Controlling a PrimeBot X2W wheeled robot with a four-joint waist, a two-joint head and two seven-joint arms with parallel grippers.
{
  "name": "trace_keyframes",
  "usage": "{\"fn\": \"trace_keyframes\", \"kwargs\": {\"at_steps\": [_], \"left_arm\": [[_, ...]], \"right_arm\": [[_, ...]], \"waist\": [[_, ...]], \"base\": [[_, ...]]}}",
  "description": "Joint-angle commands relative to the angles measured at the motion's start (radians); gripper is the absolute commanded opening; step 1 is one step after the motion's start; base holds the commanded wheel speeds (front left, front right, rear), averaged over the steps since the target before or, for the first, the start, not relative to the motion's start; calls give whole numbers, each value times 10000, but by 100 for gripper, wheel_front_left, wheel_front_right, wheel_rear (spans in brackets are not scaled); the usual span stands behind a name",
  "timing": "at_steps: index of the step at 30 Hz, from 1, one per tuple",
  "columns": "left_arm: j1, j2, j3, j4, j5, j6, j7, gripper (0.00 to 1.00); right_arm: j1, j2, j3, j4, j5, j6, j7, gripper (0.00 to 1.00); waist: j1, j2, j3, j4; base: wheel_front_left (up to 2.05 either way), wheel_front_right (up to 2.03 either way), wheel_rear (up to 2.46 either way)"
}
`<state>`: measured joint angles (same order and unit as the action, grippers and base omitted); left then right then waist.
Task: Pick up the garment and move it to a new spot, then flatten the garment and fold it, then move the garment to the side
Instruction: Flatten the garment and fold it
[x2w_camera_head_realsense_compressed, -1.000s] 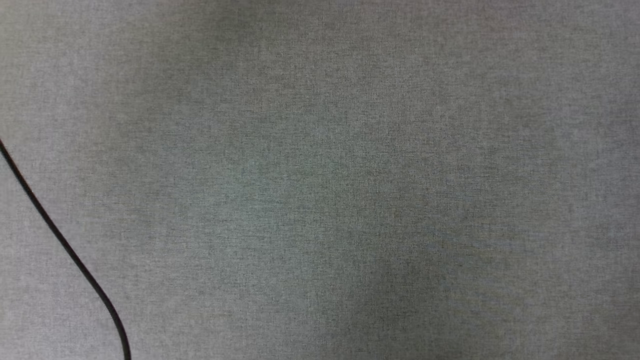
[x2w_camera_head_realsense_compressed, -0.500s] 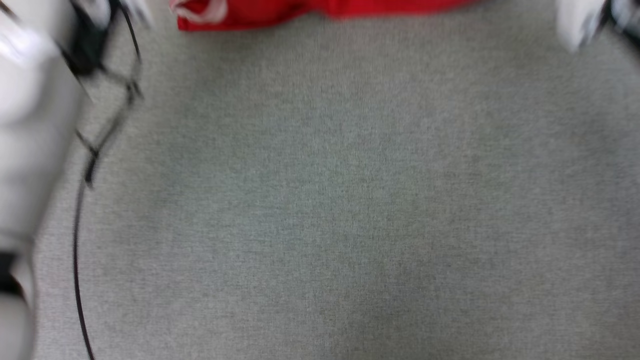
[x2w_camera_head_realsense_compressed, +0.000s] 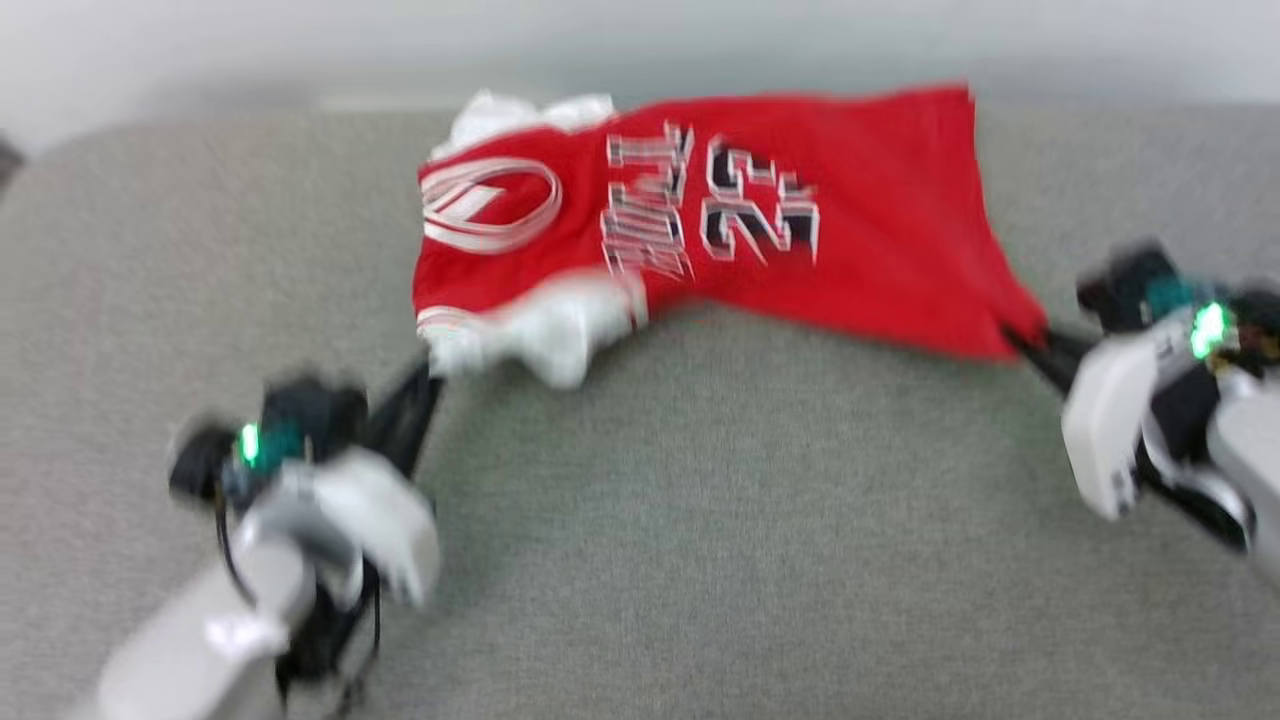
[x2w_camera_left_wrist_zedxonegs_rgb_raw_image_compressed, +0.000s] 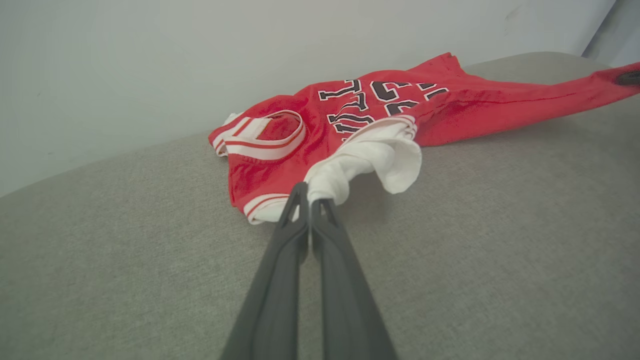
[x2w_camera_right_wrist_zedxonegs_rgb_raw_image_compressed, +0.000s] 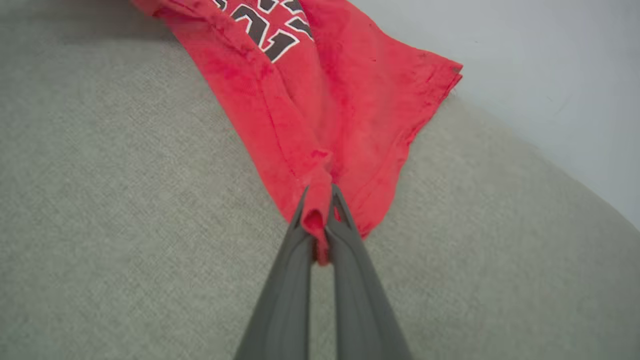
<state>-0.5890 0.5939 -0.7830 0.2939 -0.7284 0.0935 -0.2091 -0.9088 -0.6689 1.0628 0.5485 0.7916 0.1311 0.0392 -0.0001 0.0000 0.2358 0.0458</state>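
Near the cushion's (x2w_camera_head_realsense_compressed: 640, 560) far edge, left gripper (x2w_camera_left_wrist_zedxonegs_rgb_raw_image_compressed: 309, 194) clamped the garment's (x2w_camera_head_realsense_compressed: 850, 230) sleeve (x2w_camera_left_wrist_zedxonegs_rgb_raw_image_compressed: 372, 160), right gripper (x2w_camera_right_wrist_zedxonegs_rgb_raw_image_compressed: 320, 197) its hem (x2w_camera_right_wrist_zedxonegs_rgb_raw_image_compressed: 325, 165) (both fully closed); stretching might tear either thin pinch free.

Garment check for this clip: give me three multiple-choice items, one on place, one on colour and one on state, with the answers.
1. Where does the left gripper pinch the garment?
A. a white sleeve
B. the neck opening
C. the printed number

2. What colour is the cloth in the right gripper?
A. white
B. red
C. black

3. How does the garment lie on the grey surface?
A. neatly folded
B. unfolded and rumpled, print up
C. rolled into a ball

Answers:
1 A: the left wrist view shows that gripper shut on white sleeve cloth.
2 B: a red corner of the hem is bunched in that shut gripper.
3 B: the letters and number face up among wrinkles.
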Motion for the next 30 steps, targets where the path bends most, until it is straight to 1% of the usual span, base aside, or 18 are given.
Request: {"fn": "trace_keyframes", "kwargs": {"at_steps": [1, 4, 5, 10, 14, 19, 24, 27, 30], "left_arm": [[1106, 296, -77, -816, -234, 456, 125, 0], [2378, 657, -289, -1837, -462, 971, 355, 0], [2378, 657, -289, -1837, -462, 971, 355, 0], [4127, 1039, -558, -3038, -888, 1698, 571, 0], [5382, 1226, -661, -3694, -1283, 2252, 568, 0], [6713, 1402, -711, -4174, -1786, 2771, 413, 0], [7567, 1486, -711, -4384, -2165, 3028, 281, 0], [7737, 1513, -751, -4338, -2262, 2982, 287, 0], [7619, 1490, -751, -4178, -2234, 2871, 257, 0]], "right_arm": [[802, -327, 15, -219, 237, -7, -157, 0], [1800, -712, -97, -522, 489, -7, -322, 0], [1800, -712, -97, -522, 489, -7, -322, 0], [3433, -1230, -390, -1128, 652, -7, -335, 0], [4759, -1562, -897, -1639, 672, -7, -259, 0], [6441, -1907, -1742, -2329, 581, -7, -56, 0], [8030, -1926, -2713, -2957, 393, -7, 250, 0], [8714, -1776, -3298, -3257, 129, -7, 548, 0], [9083, -1571, -3906, -3547, -164, -7, 838, 0]], "waist": [[1, 0, -776, 68], [1, 0, -1248, 147], [1, 0, -1248, 147], [1, 0, -1805, 138], [1, 0, -2176, 119], [1, 0, -2529, 134], [1, 0, -2628, 161], [1, 0, -2626, 170], [1, 0, -2601, 158]], "base": [[0, 0, 0], [0, 0, 0], [0, 0, 0], [0, 0, 0], [0, 0, 0], [0, 0, 0], [0, 0, 0], [0, 0, 0], [0, 0, 0]]}}
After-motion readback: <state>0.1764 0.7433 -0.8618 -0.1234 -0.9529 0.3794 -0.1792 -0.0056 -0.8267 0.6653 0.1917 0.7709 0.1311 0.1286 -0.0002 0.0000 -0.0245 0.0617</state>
